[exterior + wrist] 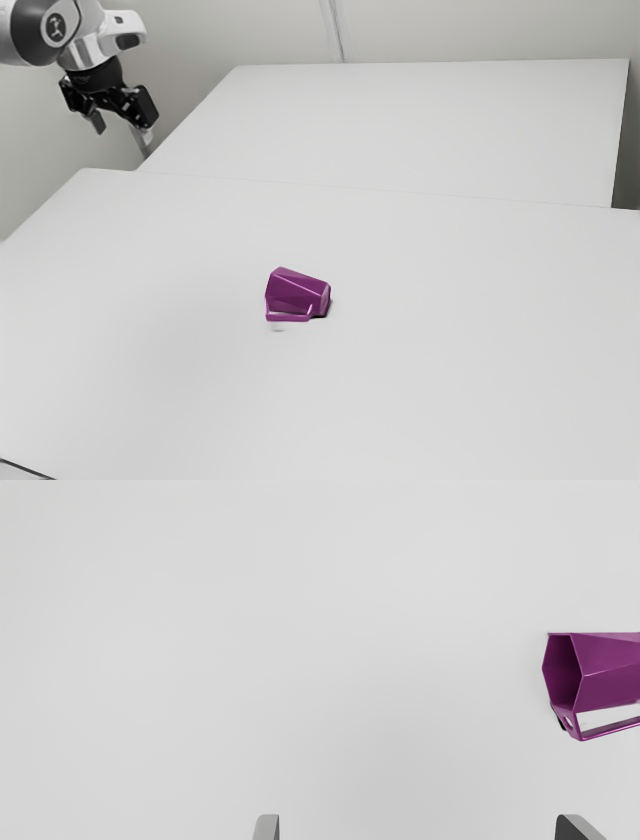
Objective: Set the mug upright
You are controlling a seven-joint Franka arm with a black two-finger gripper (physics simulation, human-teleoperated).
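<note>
One purple mug lies on its side. My gripper, fingers spread wide, hangs well apart from the mug.

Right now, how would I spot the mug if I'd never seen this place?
Look at the nearer white table in the exterior view. Near its middle lies a faceted mug on its side, with an angular handle. Its purple sets it apart from the black gripper.

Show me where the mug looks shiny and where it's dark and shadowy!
Wrist view: thin bright glints on the mug and its handle, a dark inside, soft grey shading on the table; exterior view: a small dark shadow under one mug end.
</note>
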